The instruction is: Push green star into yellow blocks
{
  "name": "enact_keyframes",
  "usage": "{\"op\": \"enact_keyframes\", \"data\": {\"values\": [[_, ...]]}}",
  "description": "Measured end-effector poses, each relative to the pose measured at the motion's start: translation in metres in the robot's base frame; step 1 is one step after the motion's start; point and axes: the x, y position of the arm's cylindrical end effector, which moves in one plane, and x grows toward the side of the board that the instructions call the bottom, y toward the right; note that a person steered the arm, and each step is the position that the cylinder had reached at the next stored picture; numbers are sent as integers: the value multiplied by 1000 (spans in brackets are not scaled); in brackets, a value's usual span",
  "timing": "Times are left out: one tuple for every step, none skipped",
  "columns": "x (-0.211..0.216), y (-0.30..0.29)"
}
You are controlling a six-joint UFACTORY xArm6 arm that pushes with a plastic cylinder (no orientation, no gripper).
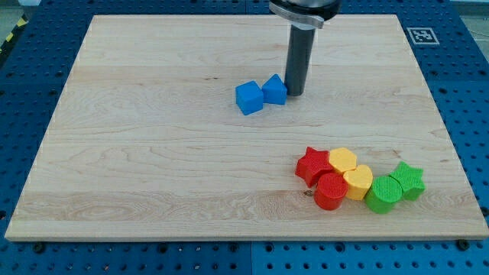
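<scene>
Red cylinder point(330, 192): sitting lowest in the frame, touching the red star-shaped block point(312, 165).
Yellow blocks point(350, 173): a hexagon and a heart lying just right of the red ones.
Green star point(409, 179): resting lower right, touching the green cylinder point(382, 194) beside the yellows.
My tip point(294, 93): standing at upper centre, touching the blue blocks point(260, 95).
Claw: no claw showing, only a dark rod.
Table point(153, 153): pale wood.

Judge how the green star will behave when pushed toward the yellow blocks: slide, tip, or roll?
The green star looks squat and flat-based, so it probably slides, not tips. Its points may make it rotate. The green round block touches it, so both likely move together. My tip is far away, beside the blue blocks.
</scene>
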Motion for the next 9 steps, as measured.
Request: {"op": "enact_keyframes", "data": {"values": [[8,24],[22,46],[37,63],[46,79],[56,100],[71,112],[94,112],[100,112],[108,112]]}}
